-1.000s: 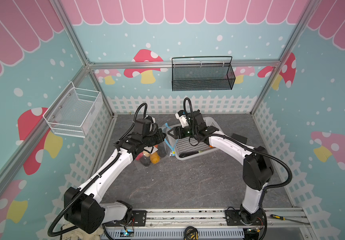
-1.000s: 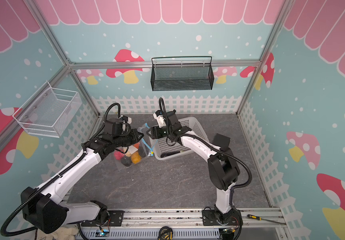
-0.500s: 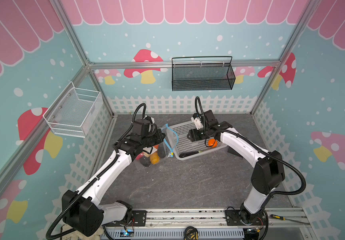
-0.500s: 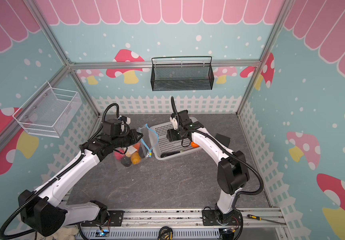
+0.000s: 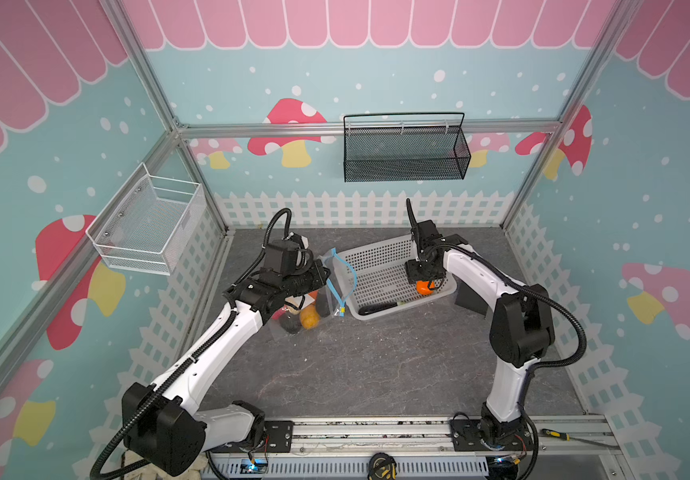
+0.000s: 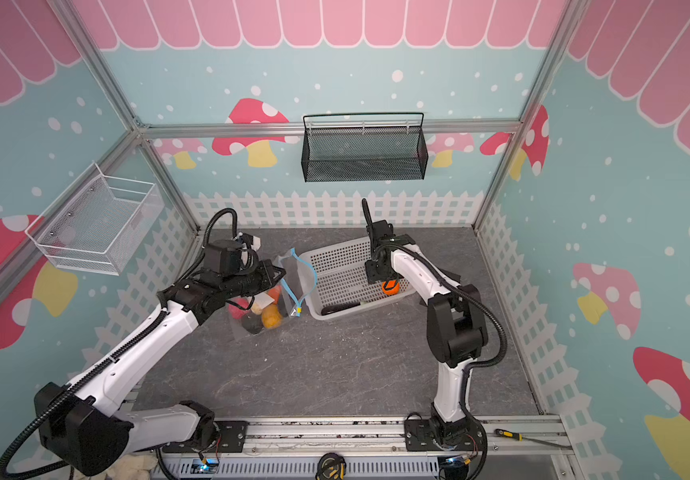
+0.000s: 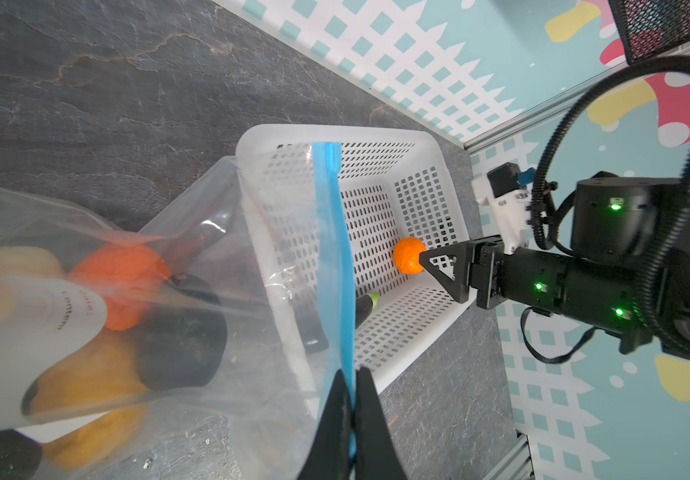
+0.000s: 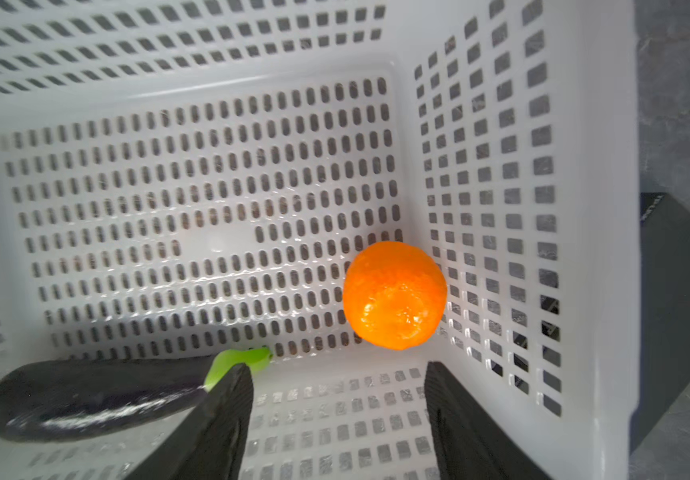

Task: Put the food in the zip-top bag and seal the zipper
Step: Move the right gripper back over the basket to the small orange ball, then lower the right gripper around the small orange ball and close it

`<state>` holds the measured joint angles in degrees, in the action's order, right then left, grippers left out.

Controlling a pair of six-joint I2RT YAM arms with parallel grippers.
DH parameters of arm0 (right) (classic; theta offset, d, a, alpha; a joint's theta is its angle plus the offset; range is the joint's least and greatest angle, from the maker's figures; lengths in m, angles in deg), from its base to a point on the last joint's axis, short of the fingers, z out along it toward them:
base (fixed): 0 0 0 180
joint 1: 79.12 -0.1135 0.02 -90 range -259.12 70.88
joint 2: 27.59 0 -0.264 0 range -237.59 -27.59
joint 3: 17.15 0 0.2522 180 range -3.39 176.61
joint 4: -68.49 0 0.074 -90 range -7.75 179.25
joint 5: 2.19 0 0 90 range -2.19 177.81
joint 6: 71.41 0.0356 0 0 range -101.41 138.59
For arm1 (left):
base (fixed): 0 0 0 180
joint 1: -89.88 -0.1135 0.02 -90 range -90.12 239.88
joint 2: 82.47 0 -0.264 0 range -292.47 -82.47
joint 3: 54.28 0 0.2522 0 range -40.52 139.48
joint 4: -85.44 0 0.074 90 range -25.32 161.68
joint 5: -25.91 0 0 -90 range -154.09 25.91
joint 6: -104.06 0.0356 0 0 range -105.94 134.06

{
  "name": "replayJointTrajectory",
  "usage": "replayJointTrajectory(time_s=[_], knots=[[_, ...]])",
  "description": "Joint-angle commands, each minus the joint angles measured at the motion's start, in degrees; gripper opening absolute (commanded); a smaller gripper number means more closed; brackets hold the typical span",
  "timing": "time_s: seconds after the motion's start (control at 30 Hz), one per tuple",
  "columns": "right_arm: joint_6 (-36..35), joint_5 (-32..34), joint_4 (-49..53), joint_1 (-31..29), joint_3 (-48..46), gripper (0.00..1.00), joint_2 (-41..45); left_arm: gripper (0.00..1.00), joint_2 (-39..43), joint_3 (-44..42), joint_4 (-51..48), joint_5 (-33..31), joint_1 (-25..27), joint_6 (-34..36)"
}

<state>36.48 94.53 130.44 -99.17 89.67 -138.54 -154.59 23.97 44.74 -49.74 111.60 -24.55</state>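
Observation:
The clear zip-top bag [image 5: 293, 324] lies left of the white basket, its mouth lifted. My left gripper [image 7: 353, 374] is shut on the blue zipper [image 7: 335, 249] edge; in both top views it sits at the bag's mouth [image 5: 326, 270] [image 6: 283, 272]. Inside the bag I see food: an orange piece [image 7: 121, 282], a yellow-orange piece [image 5: 309, 318] and black lumps [image 7: 181, 332]. My right gripper [image 8: 337, 370] hangs open inside the basket, just short of a bright orange piece [image 8: 394, 295] [image 5: 423, 287]. A dark green-tipped piece [image 8: 98, 397] [image 5: 378, 308] lies along the basket's near wall.
The white perforated basket [image 5: 376, 253] [image 8: 593, 166] stands mid-table. A black box [image 5: 470, 297] sits against its right side. A black mesh basket [image 5: 403, 149] hangs on the back wall, a white wire basket [image 5: 148, 224] on the left wall.
My right gripper has moved from the bag's mouth to the right and down into the basket, over the orange piece. The left gripper has kept its hold on the bag.

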Motion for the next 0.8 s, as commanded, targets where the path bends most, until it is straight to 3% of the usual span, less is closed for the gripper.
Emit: replayJointTrajectory(time_s=[0.0,0.77], knots=[[-0.9,0.8,2.1,0.9,2.1,0.69,-1.9,0.00,1.5,-0.8,0.6,0.1,-0.3,-0.2],[-1.5,-1.5,0.4,3.4,0.2,0.72,-6.8,0.00,0.5,-0.7,1.0,0.0,-0.2,-0.4]])
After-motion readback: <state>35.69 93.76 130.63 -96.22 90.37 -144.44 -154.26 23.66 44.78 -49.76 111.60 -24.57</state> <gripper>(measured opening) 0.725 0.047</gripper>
